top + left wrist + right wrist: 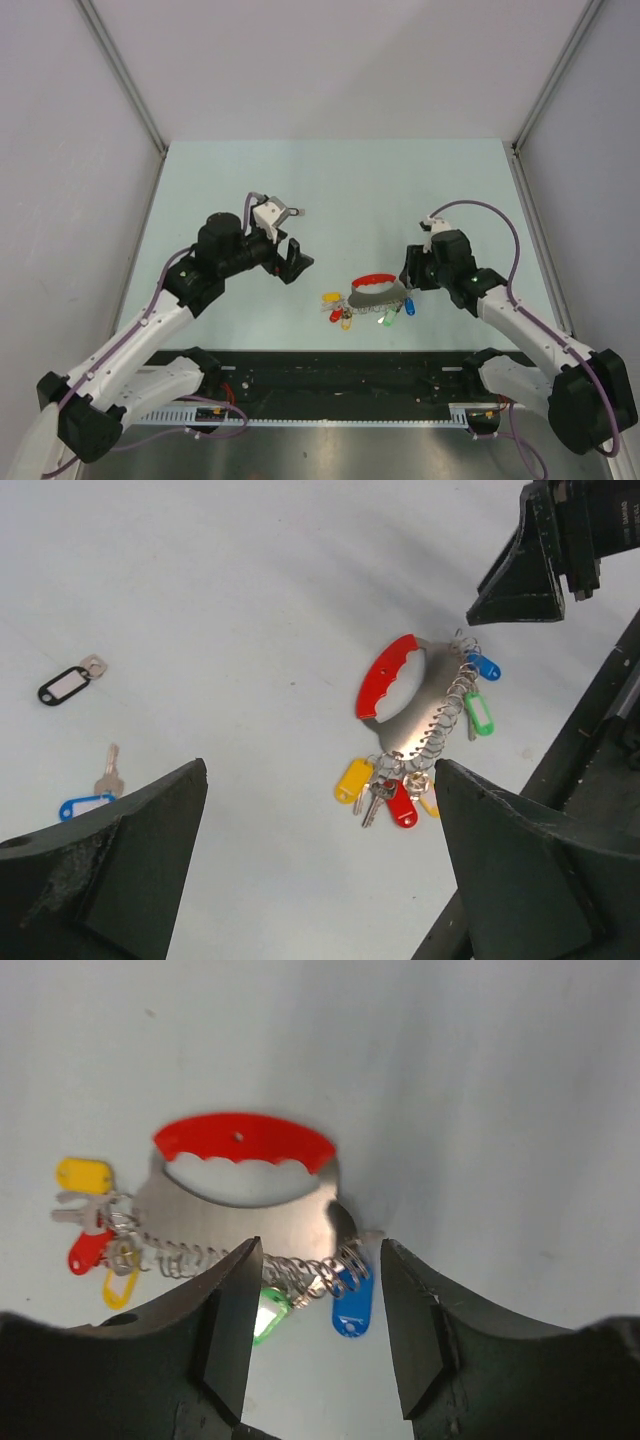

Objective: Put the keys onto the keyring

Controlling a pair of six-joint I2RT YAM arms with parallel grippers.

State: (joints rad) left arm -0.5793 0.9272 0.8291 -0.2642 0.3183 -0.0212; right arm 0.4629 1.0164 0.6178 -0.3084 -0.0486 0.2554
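Right gripper [315,1295]: its fingers are open and hold nothing. You see them over the lower right end of the keyring [240,1195], with its blue tag [352,1305] between them.
Left gripper [320,772]: wide open and empty, to the left of the keyring in the top view.
Keys: the black-tagged key [65,684] and the blue-tagged key [88,802] lie at the left of the left wrist view, well apart from the keyring.
Edges: a black rail [340,375] runs just below the keyring.
Room: the table [330,190] stretches wide above it.
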